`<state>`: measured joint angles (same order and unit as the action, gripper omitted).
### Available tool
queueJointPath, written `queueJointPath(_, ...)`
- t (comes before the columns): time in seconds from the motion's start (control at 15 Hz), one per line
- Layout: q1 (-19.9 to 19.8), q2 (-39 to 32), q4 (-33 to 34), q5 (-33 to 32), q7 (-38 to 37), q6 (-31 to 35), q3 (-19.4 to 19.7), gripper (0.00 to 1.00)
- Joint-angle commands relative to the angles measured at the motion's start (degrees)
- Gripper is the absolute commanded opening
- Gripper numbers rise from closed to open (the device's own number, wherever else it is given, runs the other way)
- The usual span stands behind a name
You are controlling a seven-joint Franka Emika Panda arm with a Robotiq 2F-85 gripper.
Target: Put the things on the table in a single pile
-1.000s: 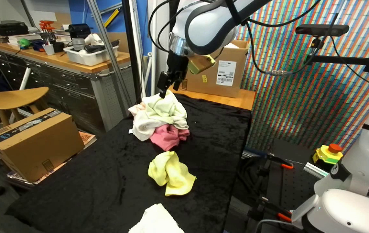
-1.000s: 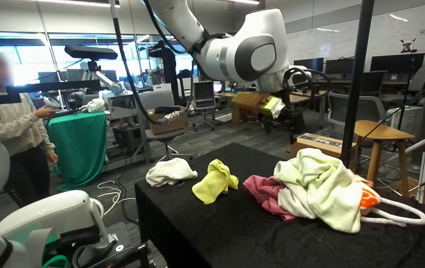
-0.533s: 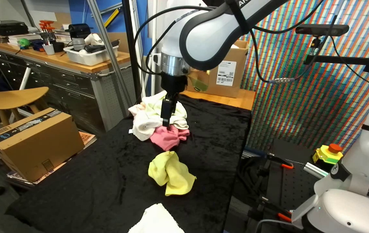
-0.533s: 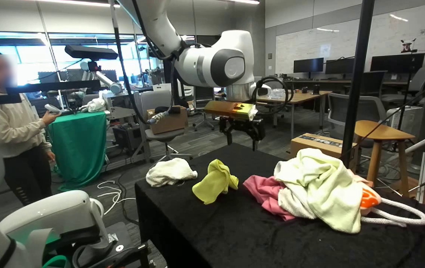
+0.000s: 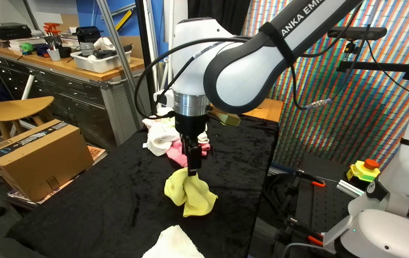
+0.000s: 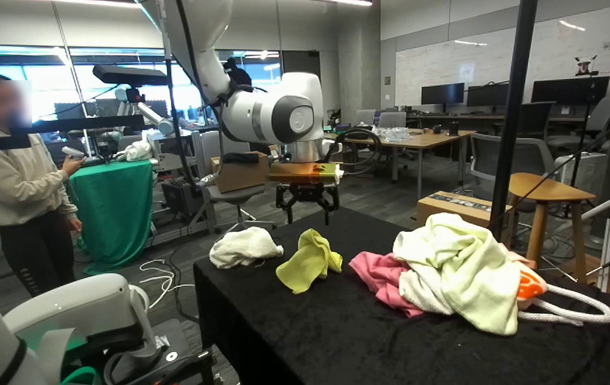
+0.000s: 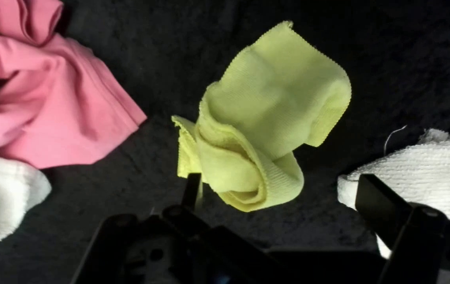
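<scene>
My gripper (image 6: 308, 220) stands open with nothing between its fingers, hovering above the black table (image 5: 118, 200). The yellow-green cloth (image 7: 276, 98) lies crumpled under and just ahead of the fingers in the wrist view. One finger (image 7: 192, 191) overlaps its edge in that picture, and the other overlaps a white cloth (image 7: 441, 169). In an exterior view that white cloth (image 6: 244, 247) sits apart, near the table's edge. The pile (image 6: 460, 267), pale green and white with a pink cloth (image 6: 382, 278) at its side, rests on the other side of the yellow-green cloth. My arm partly hides the pile in an exterior view.
A white rope loop (image 6: 583, 307) and an orange patterned piece (image 6: 530, 283) stick out of the pile. A black pole (image 6: 510, 107) rises beside the table. A cardboard box (image 5: 43, 157) stands off the table's side. A person (image 6: 24, 176) stands farther off.
My gripper has moved from above the pile to above the yellow-green cloth, coming lower and swinging to point downward. It has stayed open, and the cloths have not moved.
</scene>
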<state>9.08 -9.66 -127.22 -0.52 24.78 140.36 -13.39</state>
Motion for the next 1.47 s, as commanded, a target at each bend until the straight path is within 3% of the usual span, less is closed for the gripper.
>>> queueJointPath(0.0,1.3,0.0,-0.9,-2.7,4.5,3.8,-1.5,1.00)
queueJointPath(0.8,2.3,-8.9,4.2,-2.8,13.7,4.6,-5.6,1.00)
queueJointPath(1.13,2.0,-11.8,6.0,-6.2,13.0,7.3,-3.9,1.00)
queueJointPath(1.4,2.9,-13.0,5.9,-15.5,10.8,10.2,0.3,1.00)
